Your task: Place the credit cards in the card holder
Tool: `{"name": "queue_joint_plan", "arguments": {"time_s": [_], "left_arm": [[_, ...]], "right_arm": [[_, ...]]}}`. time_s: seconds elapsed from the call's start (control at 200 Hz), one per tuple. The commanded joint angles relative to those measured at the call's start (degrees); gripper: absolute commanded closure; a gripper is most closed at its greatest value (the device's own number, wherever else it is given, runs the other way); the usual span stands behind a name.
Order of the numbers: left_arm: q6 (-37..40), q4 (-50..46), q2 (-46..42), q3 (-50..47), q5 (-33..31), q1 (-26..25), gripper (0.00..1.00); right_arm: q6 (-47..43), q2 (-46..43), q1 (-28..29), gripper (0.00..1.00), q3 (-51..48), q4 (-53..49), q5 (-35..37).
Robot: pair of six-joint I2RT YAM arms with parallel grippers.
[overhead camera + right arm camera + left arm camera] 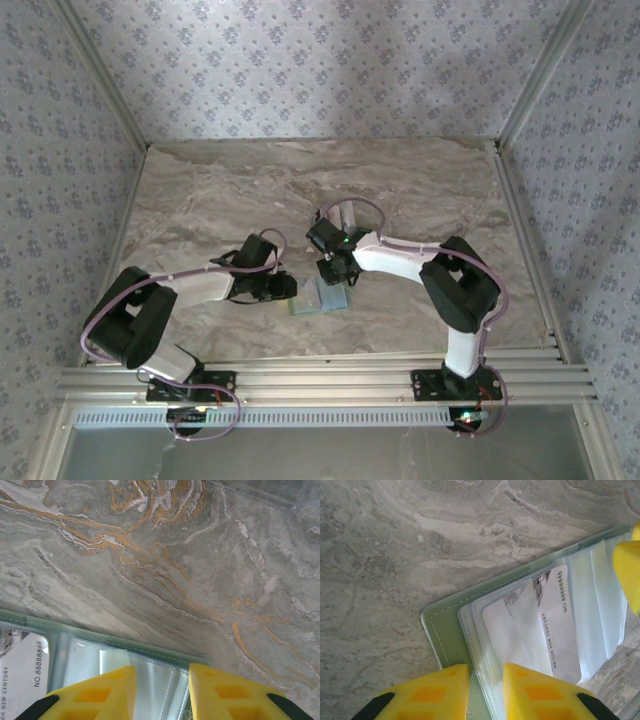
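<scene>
The pale-green card holder [322, 298] lies open on the marble table, its clear plastic sleeves facing up. A silvery-white credit card [555, 625] printed "NO 88888846" sits inside one sleeve and also appears at the left edge of the right wrist view [22, 665]. My left gripper [486, 680] hovers low over the holder's left side, jaws a narrow gap apart astride the stitched sleeve edge beside the green cover [447, 630]. My right gripper [162, 685] stands open over the sleeves near the holder's green rim [150, 647]. One of its yellow fingertips [627, 575] reaches into the left wrist view.
Both arms meet over the holder near the front middle of the table [420, 190]. Patterned walls close in the back and sides, and a metal rail [320, 375] runs along the near edge.
</scene>
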Motion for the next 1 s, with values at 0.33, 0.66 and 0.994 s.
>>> {"name": "queue_joint_plan", "arguments": {"time_s": [0.33,0.66,0.994], "left_arm": [[1.0,-1.2,1.4,1.2,-0.7,-0.1,0.75],[1.1,-1.1,1.7,1.3,-0.7,0.0,0.75],[1.0,-0.9,2.7,1.5,-0.4,0.0,0.75]], "right_arm": [[1.1,2.4,-0.4,0.66,-2.5,0.8,-2.7],[0.7,0.4,0.2,0.75,-2.6,1.0,-1.1],[0.1,-0.7,1.1,0.91,-1.4,-0.1,-0.3]]}}
